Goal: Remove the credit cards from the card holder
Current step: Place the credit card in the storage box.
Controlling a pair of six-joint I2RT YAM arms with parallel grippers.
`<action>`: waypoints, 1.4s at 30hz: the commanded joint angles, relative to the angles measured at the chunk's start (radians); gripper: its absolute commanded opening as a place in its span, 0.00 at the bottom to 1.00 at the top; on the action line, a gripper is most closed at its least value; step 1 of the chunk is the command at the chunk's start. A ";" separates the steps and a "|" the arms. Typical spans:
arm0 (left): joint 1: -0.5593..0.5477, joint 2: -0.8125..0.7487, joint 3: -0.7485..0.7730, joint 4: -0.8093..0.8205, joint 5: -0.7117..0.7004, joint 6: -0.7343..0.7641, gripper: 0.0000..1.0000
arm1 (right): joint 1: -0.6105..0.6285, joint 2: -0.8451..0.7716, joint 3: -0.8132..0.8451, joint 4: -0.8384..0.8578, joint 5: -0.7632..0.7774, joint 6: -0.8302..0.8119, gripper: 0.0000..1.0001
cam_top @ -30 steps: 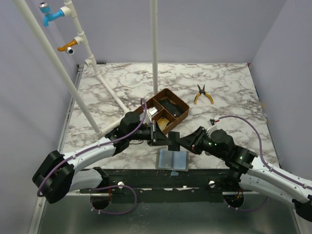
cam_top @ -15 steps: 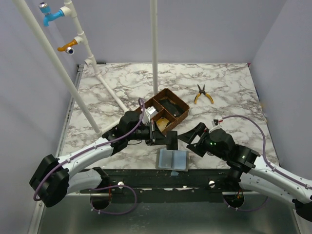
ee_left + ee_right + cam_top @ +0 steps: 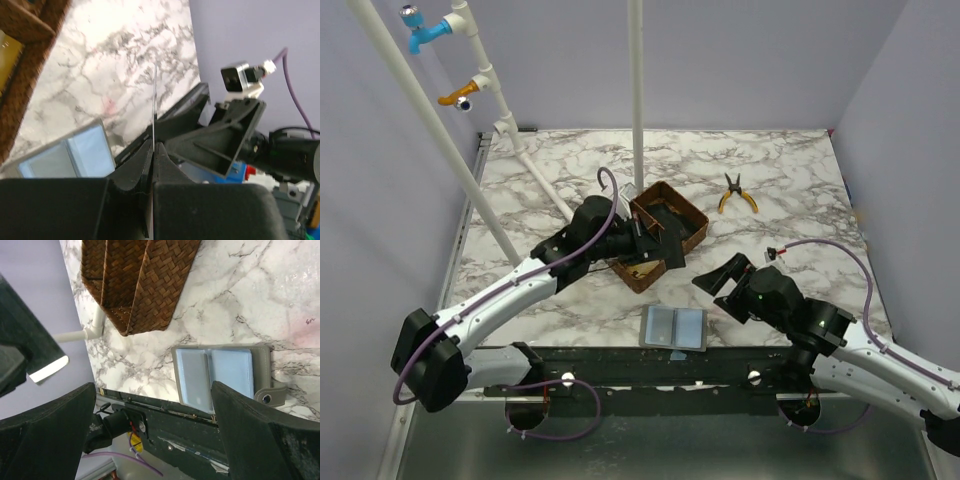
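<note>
1. Note the left end effector (image 3: 655, 243) clenched on one credit card (image 3: 154, 100), seen edge-on between the fingers in the wrist view and poised over the brown tray (image 3: 696, 218).
2. Lower it over one compartment, well inside the woven walls, before loosening. Expect so thin and slick a card to bounce or slide off the rim if dropped from any height.
3. Tilt the card towards flat first, so as to land it on a face rather than an edge.
4. Leave the right end effector (image 3: 718, 278) released, jaws spread wide and gripping nothing, hovering just beyond the card holder (image 3: 675, 327).
5. Find the card holder lying open and flat on the surface (image 3: 770, 180) near the front edge, pale blue pockets up. Cannot tell from these views whether more cards sit inside.
6. For a further pull, pin one flap with one end effector and draw along the pocket's opening with the other, so as not to drag the light holder.
</note>
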 commanded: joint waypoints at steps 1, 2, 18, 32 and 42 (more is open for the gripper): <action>0.014 0.093 0.120 -0.085 -0.154 0.049 0.00 | 0.007 0.011 0.004 -0.038 0.086 -0.013 1.00; 0.018 0.120 0.141 -0.093 -0.165 0.050 0.00 | 0.006 0.015 0.004 -0.042 0.098 -0.013 1.00; 0.089 0.473 0.442 -0.159 -0.173 0.037 0.00 | 0.007 0.054 -0.011 -0.107 0.255 -0.106 1.00; 0.132 0.641 0.537 -0.132 -0.212 0.013 0.00 | 0.006 0.138 -0.010 -0.098 0.268 -0.191 1.00; 0.139 0.694 0.582 -0.126 -0.227 0.014 0.27 | 0.006 0.109 -0.007 -0.128 0.264 -0.191 1.00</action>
